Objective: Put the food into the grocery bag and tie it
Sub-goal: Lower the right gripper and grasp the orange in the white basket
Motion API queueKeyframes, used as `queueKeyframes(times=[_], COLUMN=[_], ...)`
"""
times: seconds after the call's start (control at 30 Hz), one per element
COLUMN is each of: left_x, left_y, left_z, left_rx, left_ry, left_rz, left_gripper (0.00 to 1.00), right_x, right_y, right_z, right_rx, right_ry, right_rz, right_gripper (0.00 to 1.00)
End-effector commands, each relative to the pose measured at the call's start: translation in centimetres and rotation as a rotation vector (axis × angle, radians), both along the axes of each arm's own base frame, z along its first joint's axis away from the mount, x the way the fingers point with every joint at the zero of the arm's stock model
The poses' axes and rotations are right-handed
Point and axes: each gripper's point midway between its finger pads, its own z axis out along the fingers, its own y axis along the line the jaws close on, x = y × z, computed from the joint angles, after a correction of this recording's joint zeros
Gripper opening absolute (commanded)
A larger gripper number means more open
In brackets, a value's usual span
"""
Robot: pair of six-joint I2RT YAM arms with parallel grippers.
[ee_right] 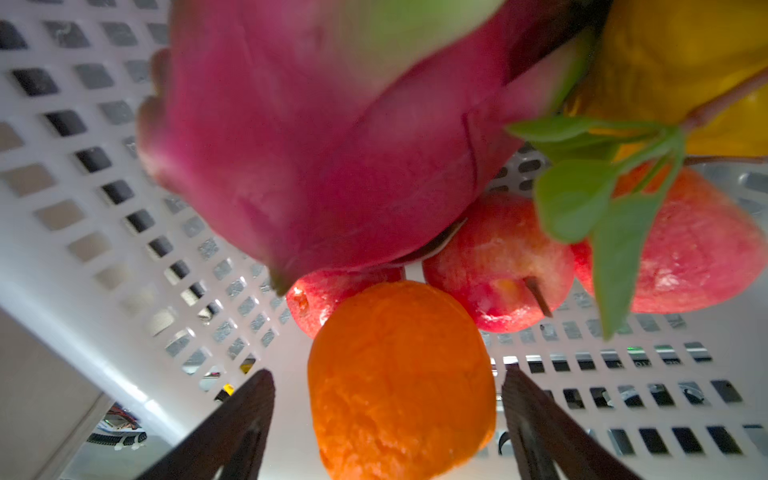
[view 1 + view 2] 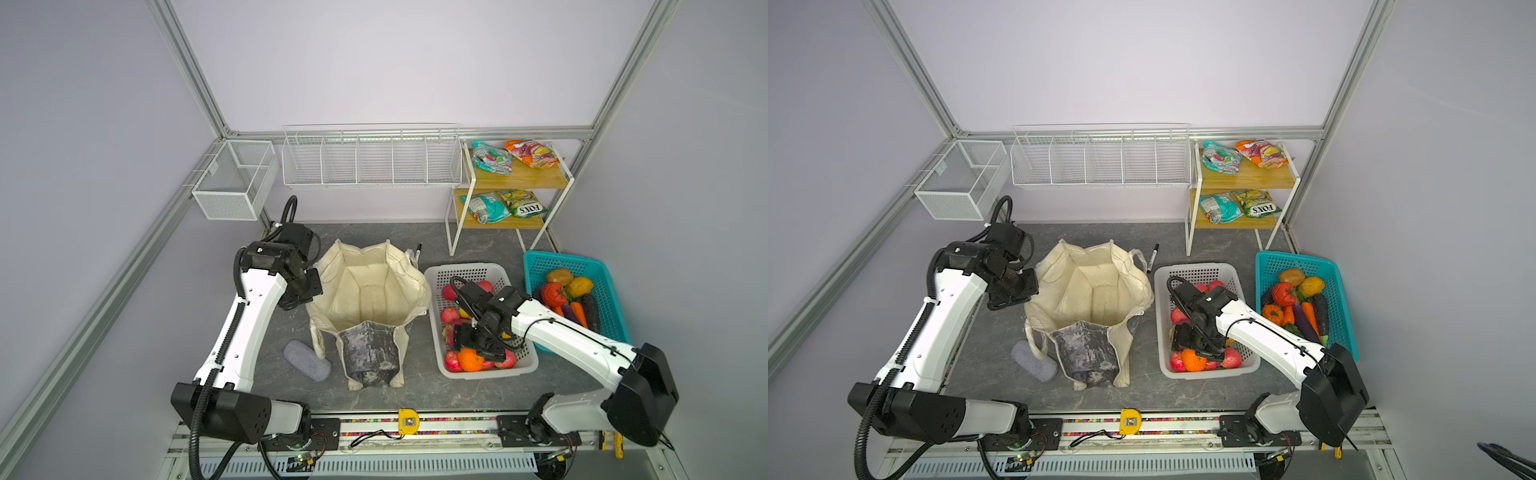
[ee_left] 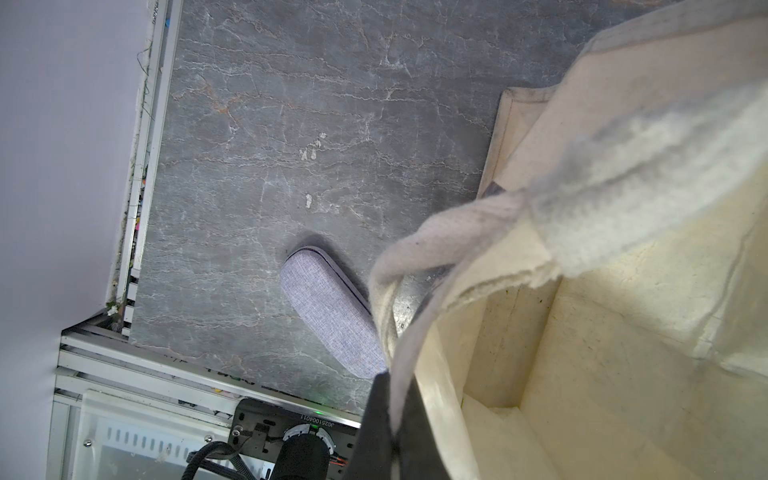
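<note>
The cream grocery bag [image 2: 365,291] [image 2: 1092,291] stands open at mid-table. My left gripper [image 2: 309,286] [image 3: 388,382] is shut on a cream fabric strip at the bag's left rim [image 3: 582,332]. My right gripper [image 2: 478,347] [image 1: 386,374] is open inside the white basket [image 2: 469,270]. Its fingers straddle an orange [image 1: 399,382] [image 2: 1192,360], with a gap on each side. Red apples [image 1: 494,266], a pink dragon fruit [image 1: 316,145] and a yellow fruit [image 1: 673,54] lie beside the orange. Vegetables [image 2: 555,293] fill the teal basket [image 2: 540,262]. Snack packets [image 2: 492,157] lie on the shelf [image 2: 536,178].
A grey fabric case [image 2: 306,360] [image 3: 328,307] lies left of the bag's front. Behind the bag, to its right, lies a black marker pen [image 2: 1153,252]. White wire baskets [image 2: 370,160] hang on the back wall, and a mesh box [image 2: 232,178] on the left rail.
</note>
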Motion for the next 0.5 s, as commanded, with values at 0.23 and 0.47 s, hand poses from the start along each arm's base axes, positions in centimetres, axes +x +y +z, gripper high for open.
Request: queueKeyframes(times=[0.23,0.47], left_x=[0.1,0.3], left_y=[0.1,0.0], left_z=[0.1,-0.1], left_rx=[0.01,0.009], left_ry=[0.001,0.003], left_rz=[-0.014,-0.015], left_gripper=[0.0,0.0], right_x=[-0.8,-0.4], right_y=[-0.7,-1.2], right_z=[-1.1,-0.2], right_rx=[-0.035,-0.055], right_ry=[0.06,0.032], right_rz=[0.007,0.013], right_gripper=[0.71,0.54])
